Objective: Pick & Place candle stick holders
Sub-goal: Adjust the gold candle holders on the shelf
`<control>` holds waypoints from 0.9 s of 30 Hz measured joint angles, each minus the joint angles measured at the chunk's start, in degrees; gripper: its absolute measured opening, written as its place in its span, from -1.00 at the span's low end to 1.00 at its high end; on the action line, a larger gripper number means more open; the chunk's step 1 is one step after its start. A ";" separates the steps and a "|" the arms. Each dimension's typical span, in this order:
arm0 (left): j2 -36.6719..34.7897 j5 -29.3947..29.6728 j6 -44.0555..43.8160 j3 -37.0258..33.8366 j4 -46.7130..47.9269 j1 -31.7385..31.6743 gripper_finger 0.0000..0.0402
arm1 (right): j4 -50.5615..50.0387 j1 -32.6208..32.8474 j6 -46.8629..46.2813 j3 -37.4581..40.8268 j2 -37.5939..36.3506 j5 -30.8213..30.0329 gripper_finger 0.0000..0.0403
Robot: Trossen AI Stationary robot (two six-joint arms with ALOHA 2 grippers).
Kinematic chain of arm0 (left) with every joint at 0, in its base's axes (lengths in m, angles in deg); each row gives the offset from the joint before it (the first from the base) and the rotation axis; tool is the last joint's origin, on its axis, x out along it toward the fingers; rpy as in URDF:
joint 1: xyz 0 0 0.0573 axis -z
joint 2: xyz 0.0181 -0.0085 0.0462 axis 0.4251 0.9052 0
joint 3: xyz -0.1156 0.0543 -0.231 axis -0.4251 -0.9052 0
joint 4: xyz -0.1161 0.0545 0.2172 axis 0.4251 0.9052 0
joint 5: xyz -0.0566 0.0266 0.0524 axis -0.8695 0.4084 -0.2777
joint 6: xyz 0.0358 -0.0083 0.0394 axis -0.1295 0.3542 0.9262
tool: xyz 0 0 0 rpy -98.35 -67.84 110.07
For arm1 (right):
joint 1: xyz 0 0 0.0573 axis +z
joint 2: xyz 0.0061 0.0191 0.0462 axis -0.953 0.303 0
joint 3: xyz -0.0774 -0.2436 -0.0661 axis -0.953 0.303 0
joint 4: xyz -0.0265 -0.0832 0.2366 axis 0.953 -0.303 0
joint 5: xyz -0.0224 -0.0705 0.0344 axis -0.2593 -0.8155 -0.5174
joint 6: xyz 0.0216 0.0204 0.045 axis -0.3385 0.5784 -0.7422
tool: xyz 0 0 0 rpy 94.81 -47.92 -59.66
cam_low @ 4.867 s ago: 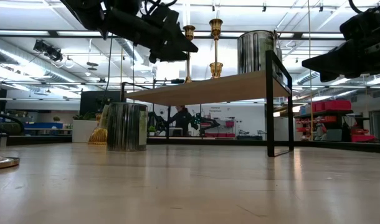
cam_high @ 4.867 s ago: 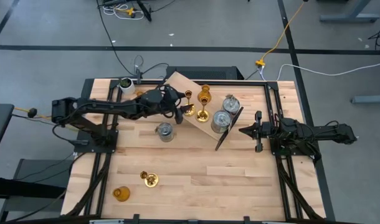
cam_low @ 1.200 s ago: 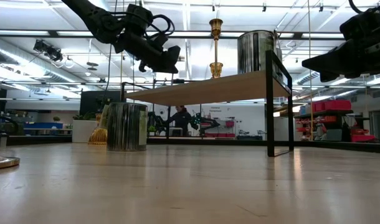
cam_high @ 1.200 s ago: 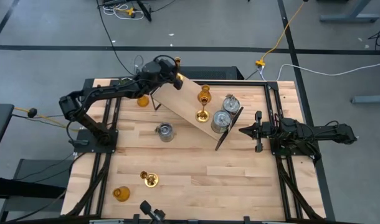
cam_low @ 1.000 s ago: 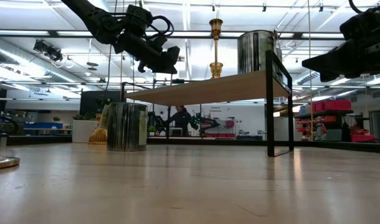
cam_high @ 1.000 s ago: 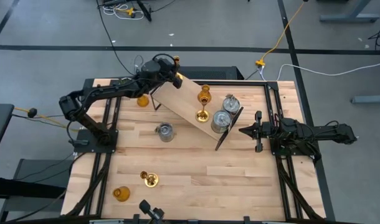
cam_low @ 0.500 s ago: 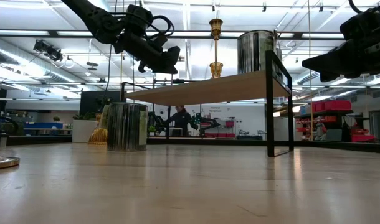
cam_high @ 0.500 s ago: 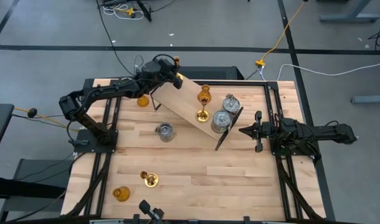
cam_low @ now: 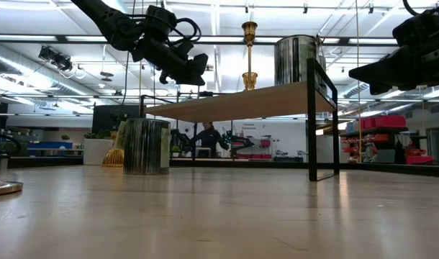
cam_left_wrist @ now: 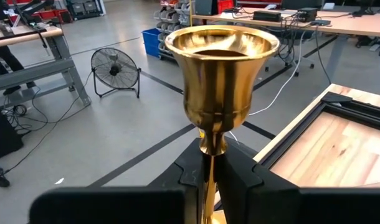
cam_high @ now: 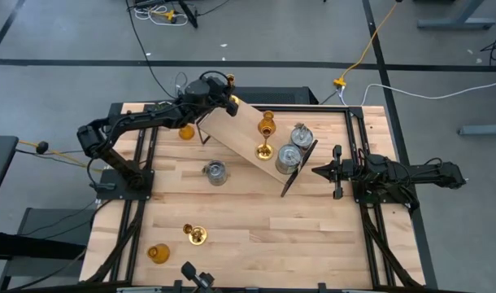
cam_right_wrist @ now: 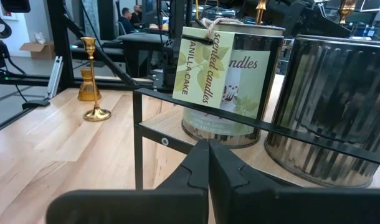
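My left gripper point(cam_high: 225, 86) is shut on a slim brass candle stick holder point(cam_high: 229, 80) above the far left end of a raised wooden shelf point(cam_high: 240, 130). A second brass stick point(cam_high: 266, 124) and two silver cylinders point(cam_high: 301, 134) point(cam_high: 289, 156) stand on the shelf. On the table are a silver cylinder point(cam_high: 215, 171), an amber holder point(cam_high: 185, 130), a brass stick point(cam_high: 195, 234) and another amber holder point(cam_high: 157, 254). My right gripper point(cam_high: 317, 171) waits shut at the shelf's right end. My left gripper pinches the brass stick's thin stem point(cam_left_wrist: 209, 152) just below its cup point(cam_left_wrist: 221, 68), between its two fingers point(cam_left_wrist: 240, 180). The stick stands upright with its cup up, its base at the shelf's far left end. Its base shows beside the fingers.
The shelf stands on thin black legs point(cam_low: 311, 122) and slants across the far half of the table. Black frame rails point(cam_high: 138, 203) run along both table sides. A dark object point(cam_high: 195, 275) lies at the near edge. Room furniture and a person point(cam_low: 209, 137) show far behind.
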 joint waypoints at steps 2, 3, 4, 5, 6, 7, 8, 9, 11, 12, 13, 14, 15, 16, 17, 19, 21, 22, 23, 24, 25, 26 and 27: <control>0.00 0.00 0.00 0.00 -0.02 0.02 -0.79 | 0.01 -0.01 0.00 0.00 0.01 0.01 -0.99; 0.00 0.00 0.00 0.00 -0.02 0.00 -0.79 | -0.01 -0.02 0.00 0.00 0.01 0.02 -0.99; 0.00 0.00 0.00 0.00 -0.02 0.02 -0.79 | 0.01 -0.01 0.00 0.00 0.01 0.00 -0.99; 0.00 0.00 0.01 0.00 -0.02 0.00 -0.80 | -0.01 0.00 0.00 0.00 0.01 0.02 -0.99; 0.00 0.00 0.02 0.00 -0.02 0.00 -0.80 | 0.00 0.00 0.00 0.00 0.00 0.00 -0.99; 0.00 0.00 0.02 0.00 -0.02 0.00 -0.81 | 0.01 -0.01 0.00 0.00 0.00 0.01 -0.99; 0.00 -0.01 0.00 0.00 -0.02 0.02 -0.81 | 0.01 -0.01 0.00 0.00 0.00 0.00 -0.99; 0.00 -0.02 0.02 0.01 -0.02 0.02 -0.81 | 0.01 -0.02 0.00 0.00 0.01 0.01 -0.99; 0.00 -0.02 -0.01 0.02 -0.04 0.01 -0.81 | -0.01 0.00 0.00 0.00 -0.01 0.00 -0.99; 0.00 0.00 -0.10 0.02 -0.04 0.00 -0.81 | 0.01 -0.01 0.00 0.00 0.00 0.01 -0.99; 0.00 0.00 -0.32 0.02 -0.05 0.00 -0.81 | 0.01 0.00 0.00 0.00 0.01 0.00 -0.99; 0.00 0.00 -0.86 0.02 -0.07 0.00 -0.80 | 0.01 -0.02 0.00 0.00 0.01 0.00 -0.99; 0.00 -0.02 -1.35 0.02 -0.07 0.02 -0.80 | -0.01 -0.01 0.00 0.00 -0.01 0.01 -0.99; 0.00 -0.02 -1.38 0.02 -0.07 0.02 -0.81 | 0.01 -0.01 0.00 0.00 0.01 0.01 -0.99; 0.00 -0.02 -1.38 0.02 -0.07 0.02 -0.81 | 0.00 -0.01 0.00 0.00 0.01 0.00 -0.99; 0.00 -0.02 -1.40 0.02 -0.05 0.01 -0.82 | 0.00 -0.02 0.00 0.00 -0.01 0.00 -0.99; 0.00 -0.02 -1.40 0.02 -0.06 0.00 -0.82 | 0.01 -0.02 0.00 0.00 0.01 0.00 -0.99; 0.00 -0.02 -1.40 0.02 -0.05 0.02 -0.82 | 0.01 -0.02 0.00 0.00 0.01 0.00 -0.99; 0.00 -0.02 -1.40 0.02 -0.07 0.01 -0.82 | -0.01 -0.02 0.00 0.00 -0.01 0.00 -0.99; 0.00 -0.02 -1.40 0.02 -0.07 0.02 -0.81 | 0.01 -0.02 0.00 0.00 0.01 0.00 -0.99; 0.00 -0.02 -1.40 0.02 -0.07 0.02 -0.80 | 0.01 -0.02 0.00 0.00 0.00 0.02 -0.99; 0.00 -0.02 -1.40 0.02 -0.07 0.02 -0.80 | 0.01 -0.02 0.00 0.00 -0.01 0.02 -0.99; 0.00 -0.02 -1.40 0.02 -0.06 0.01 -0.79 | 0.01 0.00 0.00 0.00 0.00 0.01 -0.99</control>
